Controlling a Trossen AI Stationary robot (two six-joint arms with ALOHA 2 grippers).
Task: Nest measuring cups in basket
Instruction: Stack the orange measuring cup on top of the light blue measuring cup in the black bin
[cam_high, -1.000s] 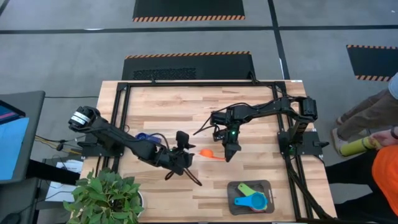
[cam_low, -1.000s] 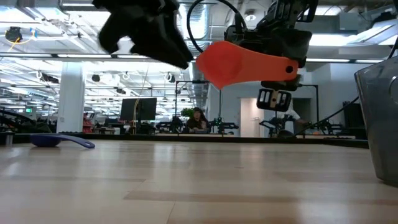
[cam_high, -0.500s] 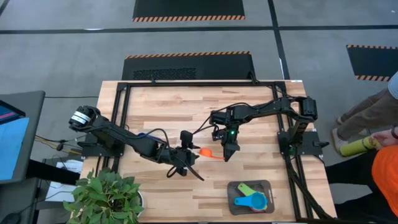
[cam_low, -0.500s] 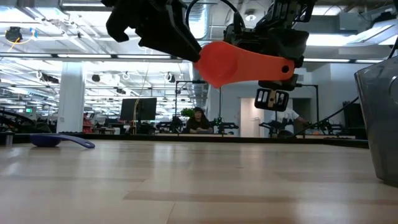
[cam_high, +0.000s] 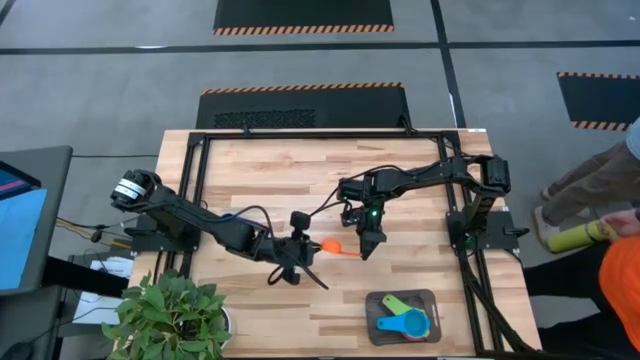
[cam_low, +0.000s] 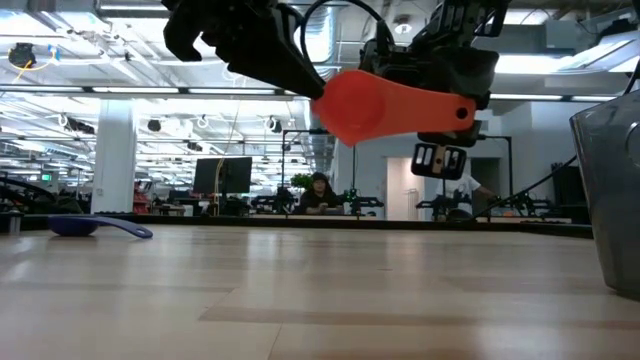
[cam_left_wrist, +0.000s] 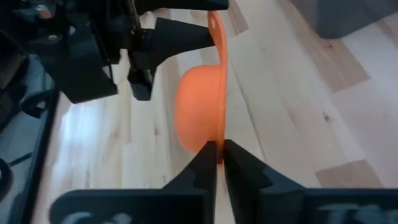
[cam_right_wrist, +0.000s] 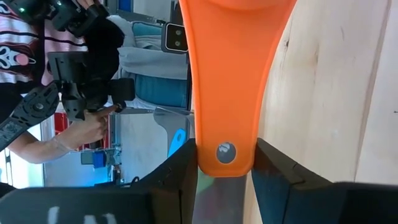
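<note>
My two grippers hold the orange measuring cup (cam_high: 330, 245) between them in the air above the table's middle. It also shows in the low view (cam_low: 380, 100). My left gripper (cam_high: 305, 247) is shut on its bowl end and my right gripper (cam_high: 365, 248) on its handle. A blue cup (cam_high: 230, 217) lies on the table at the left, bowl down. The dark grey basket (cam_high: 425, 300) stands near the front right. It holds a green cup (cam_high: 398, 303), a blue cup (cam_high: 405, 322) and a yellow one. The red cup does not show. My left gripper pinches the rim of the orange cup's bowl (cam_left_wrist: 217, 144), the side away from the handle, between its two fingertips (cam_left_wrist: 202, 163). The fingers slant down from the table's left. The cup stands on edge, clear of the table. My right gripper pinches the free end of the orange handle (cam_right_wrist: 225, 152), by its hole, between its two fingers (cam_right_wrist: 180, 171). Each finger is against one long edge. The handle runs away from the fingers toward the bowl (cam_right_wrist: 233, 12). The cup is lifted clear (cam_low: 460, 108).
A potted plant (cam_high: 170, 315) stands at the front left corner. The basket's wall (cam_low: 612, 190) rises at the right in the low view. A black frame (cam_high: 190, 190) runs round the table. People stand beyond the right edge (cam_high: 610, 230).
My left gripper has moved toward the table's right edge, up to the bowl of the orange cup. My right gripper and the cup have stayed nearly still in the air.
</note>
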